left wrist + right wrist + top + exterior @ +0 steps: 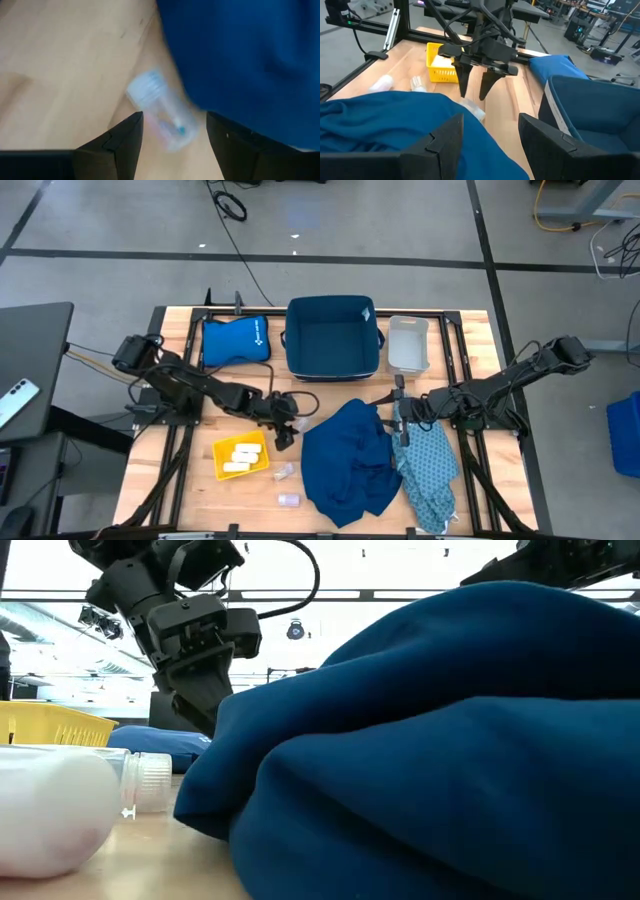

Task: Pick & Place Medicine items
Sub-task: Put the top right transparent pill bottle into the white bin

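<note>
A slatted pale wooden desk [160,470] carries everything. At its left rear lies a flat blue pouch [235,341] with a small white mark too tiny to read. In front of it, the yellow tray [240,457], a rectangular plastic basket with latticed walls, holds cream-white oblong packs [241,454] lying side by side. The left pincer [283,430] hangs just beside the tray's right end, pointing down, its dark tapered fingers [462,80] apart; the left wrist view shows a small clear bottle [161,111] with a ribbed whitish cap lying on its side on the wood below, between the two fingers and untouched by them, right against the edge of the blue cloth. Two more small bottles lie on the wood in front of the tray: one [284,473] near its right corner, another [289,500] closer to the desk's front edge. At the rear centre stands a deep blue fabric bin [333,337], soft-walled and square, with a small pale plastic tub [407,343] just to its right. A rumpled dark blue cloth [348,463] spreads over the centre front, overlapping a lighter patterned teal cloth [430,470] on its right. The right pincer [400,420] hovers above where these cloths meet, fingers apart and holding nothing.
</note>
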Robot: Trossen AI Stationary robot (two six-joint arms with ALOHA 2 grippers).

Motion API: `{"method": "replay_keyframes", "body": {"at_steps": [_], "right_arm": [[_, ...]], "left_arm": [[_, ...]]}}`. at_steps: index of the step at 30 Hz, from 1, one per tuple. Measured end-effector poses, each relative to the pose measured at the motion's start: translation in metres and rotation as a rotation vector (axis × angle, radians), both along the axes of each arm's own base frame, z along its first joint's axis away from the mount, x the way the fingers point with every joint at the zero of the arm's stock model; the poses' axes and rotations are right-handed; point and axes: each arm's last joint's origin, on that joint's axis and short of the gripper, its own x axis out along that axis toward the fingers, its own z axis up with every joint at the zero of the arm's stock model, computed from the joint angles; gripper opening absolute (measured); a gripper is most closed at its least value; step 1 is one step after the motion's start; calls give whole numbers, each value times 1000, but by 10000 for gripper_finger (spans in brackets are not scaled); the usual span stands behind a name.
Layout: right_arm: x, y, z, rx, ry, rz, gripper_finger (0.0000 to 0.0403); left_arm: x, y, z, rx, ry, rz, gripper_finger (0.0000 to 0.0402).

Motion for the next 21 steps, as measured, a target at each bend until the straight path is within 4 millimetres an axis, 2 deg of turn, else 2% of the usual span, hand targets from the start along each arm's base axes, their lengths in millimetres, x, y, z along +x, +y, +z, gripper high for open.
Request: {"method": "replay_keyframes", "body": {"at_steps": [9,13,17,21], "right_arm": [[0,0,-1,-10,9,2,199],[0,0,-1,-11,11,2,199],[0,0,-2,-10,19,1,199],[0,0,-2,-7,19,0,199]], "left_arm": [[16,2,-2,22,6,-12,244],[25,4,-10,-6,55,-36,243],[26,6,-23,13,146,-37,243],[27,6,-25,32,165,-39,236]]}}
